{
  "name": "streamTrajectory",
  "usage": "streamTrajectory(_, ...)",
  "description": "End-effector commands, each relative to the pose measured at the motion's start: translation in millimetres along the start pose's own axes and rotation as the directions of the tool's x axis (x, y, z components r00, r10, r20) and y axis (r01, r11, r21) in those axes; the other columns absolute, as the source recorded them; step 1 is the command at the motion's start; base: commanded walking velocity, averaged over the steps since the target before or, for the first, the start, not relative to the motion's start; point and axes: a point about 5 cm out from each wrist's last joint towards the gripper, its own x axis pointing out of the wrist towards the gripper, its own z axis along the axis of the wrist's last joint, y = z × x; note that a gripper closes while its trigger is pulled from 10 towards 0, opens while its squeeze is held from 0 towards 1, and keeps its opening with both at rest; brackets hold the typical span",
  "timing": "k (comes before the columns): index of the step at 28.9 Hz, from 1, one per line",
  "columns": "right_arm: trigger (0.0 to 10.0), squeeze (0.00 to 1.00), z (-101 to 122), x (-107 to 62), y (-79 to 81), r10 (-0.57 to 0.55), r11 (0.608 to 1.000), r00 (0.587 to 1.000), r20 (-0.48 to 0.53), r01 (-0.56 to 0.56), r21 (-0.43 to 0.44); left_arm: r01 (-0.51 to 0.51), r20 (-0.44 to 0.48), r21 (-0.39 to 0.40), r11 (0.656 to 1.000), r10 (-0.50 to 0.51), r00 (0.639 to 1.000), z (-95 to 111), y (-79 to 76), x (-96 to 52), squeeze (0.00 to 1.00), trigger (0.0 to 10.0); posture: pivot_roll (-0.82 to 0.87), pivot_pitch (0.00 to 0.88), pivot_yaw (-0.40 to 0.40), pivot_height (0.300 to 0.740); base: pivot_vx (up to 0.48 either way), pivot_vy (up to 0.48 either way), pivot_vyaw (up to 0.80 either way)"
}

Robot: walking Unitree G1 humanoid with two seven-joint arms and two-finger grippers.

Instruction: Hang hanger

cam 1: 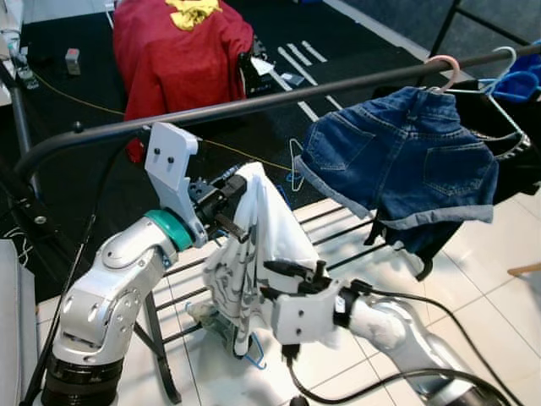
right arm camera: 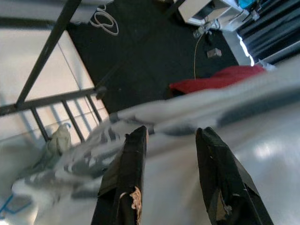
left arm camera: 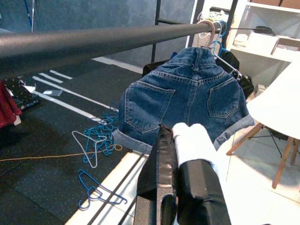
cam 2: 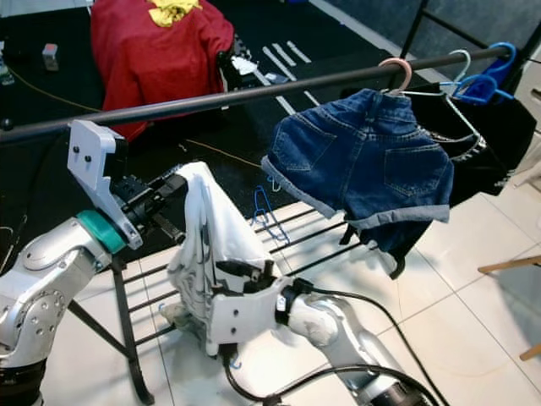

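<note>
Rail (cam 1: pixel 254 103) of a black clothes rack ran across the scene just above the left gripper (cam 1: pixel 226 209), sloping up toward the robot's right. Near its right end hung denim shorts (cam 1: pixel 404 161) on a pink hanger (cam 1: pixel 445 69), with blue hangers (cam 1: pixel 514 83) and dark clothes beyond them. Behind the rack, a red garment (cam 1: pixel 179 46) was draped over something on the black floor.

A white patterned garment (cam 1: pixel 254 254) hung below the rail, toward its left end, between the two arms. Its top was pinched in the left gripper, whose fingers (left arm camera: pixel 164 173) were clamped on the white cloth, so the garment peaked there and fell straight down, its long axis vertical. Whatever hanger sat inside was hidden by the fabric; its direction could not be told. A small blue loop (cam 1: pixel 255 359) showed at the garment's lower edge.

The right gripper (cam 1: pixel 287 279) was lower, pressed against the garment's right side about halfway down, pointing toward the robot's left. In the right wrist view its fingers (right arm camera: pixel 124 178) stood parted with cloth lying across them, not closed on it.

Loose blue and white hangers (left arm camera: pixel 96 145) lay on the floor past the rack's lower bars (cam 1: pixel 338 233).
</note>
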Motion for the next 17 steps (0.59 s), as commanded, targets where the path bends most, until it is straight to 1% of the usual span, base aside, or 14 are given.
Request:
streamTrajectory(1,10.0,0.00,3,3.9,-4.3,-0.087,0.996,0.996,0.007,0.087,-0.016,0.003,0.016,0.021,1.000,-0.003,1.000,2,-2.9,-2.3,0.00,0.0,-0.08,0.192,0.062,0.740,0.000,0.000,0.00)
streamTrajectory(2,10.0,0.00,6,5.0,-8.9,-0.135,0.991,0.991,0.012,0.135,-0.017,0.000,0.014,0.023,1.000,0.000,1.000,1,-2.8,-2.8,0.00,0.0,-0.08,0.193,0.063,0.740,0.000,0.000,0.00)
streamTrajectory(4,10.0,0.00,13,3.0,-25.4,-0.290,0.957,0.957,0.008,0.290,0.000,-0.009,0.006,0.026,1.000,0.009,1.000,-1,-1.1,-4.1,0.00,0.0,-0.09,0.194,0.063,0.740,0.000,0.000,0.00)
streamTrajectory(5,10.0,0.00,13,3.0,-25.4,-0.290,0.957,0.957,0.008,0.290,0.000,-0.009,0.006,0.026,1.000,0.009,1.000,-1,-1.1,-4.1,0.00,0.0,-0.09,0.194,0.063,0.740,0.000,0.000,0.00)
streamTrajectory(6,10.0,0.00,18,-0.9,-34.2,-0.371,0.928,0.929,0.001,0.371,0.018,-0.014,0.002,0.026,1.000,0.014,1.000,-2,0.0,-3.8,0.00,0.0,-0.09,0.195,0.063,0.740,0.000,0.000,0.00)
streamTrajectory(7,10.0,0.00,21,-3.9,-39.7,-0.423,0.906,0.906,-0.004,0.423,0.029,-0.017,-0.001,0.027,1.000,0.017,1.000,-3,0.7,-3.6,0.00,0.0,-0.09,0.197,0.065,0.740,0.000,0.000,0.00)
streamTrajectory(9,10.0,0.00,21,-3.9,-39.7,-0.423,0.906,0.906,-0.004,0.423,0.029,-0.017,-0.001,0.027,1.000,0.017,1.000,-3,0.7,-3.6,0.00,0.0,-0.09,0.197,0.065,0.740,0.000,0.000,0.00)
streamTrajectory(10,10.0,0.00,24,-8.1,-44.1,-0.469,0.882,0.883,-0.009,0.469,0.049,-0.020,-0.004,0.027,0.999,0.020,1.000,-4,1.4,-2.8,0.00,0.0,-0.10,0.199,0.067,0.740,0.000,0.000,0.00)
streamTrajectory(11,10.0,0.23,27,-10.9,-46.4,-0.494,0.868,0.870,-0.012,0.493,0.062,-0.023,-0.006,0.027,0.999,0.023,1.000,-5,1.8,-2.3,0.00,0.0,-0.10,0.199,0.068,0.740,0.000,0.000,0.00)
streamTrajectory(12,10.0,1.00,32,-15.6,-48.7,-0.531,0.845,0.847,0.000,0.530,0.077,-0.025,-0.011,0.030,0.999,0.025,1.000,-6,2.5,-1.2,0.00,0.0,-0.10,0.201,0.072,0.740,0.000,0.000,0.00)
streamTrajectory(14,10.0,1.00,32,-15.6,-48.7,-0.531,0.845,0.847,0.000,0.530,0.077,-0.025,-0.011,0.030,0.999,0.025,1.000,-6,2.5,-1.2,0.00,0.0,-0.10,0.201,0.072,0.740,0.000,0.000,0.00)
streamTrajectory(16,10.0,1.00,37,-27.4,-51.6,-0.606,0.792,0.795,-0.012,0.605,0.085,-0.024,-0.021,0.034,0.999,0.025,0.999,-9,3.5,0.2,0.00,0.0,-0.11,0.206,0.075,0.740,0.000,0.000,0.00)
streamTrajectory(17,10.0,1.00,37,-31.2,-51.9,-0.628,0.774,0.778,-0.025,0.627,0.085,-0.024,-0.024,0.034,0.999,0.024,0.999,-10,3.8,0.5,0.00,0.0,-0.11,0.206,0.075,0.740,0.000,0.000,0.00)
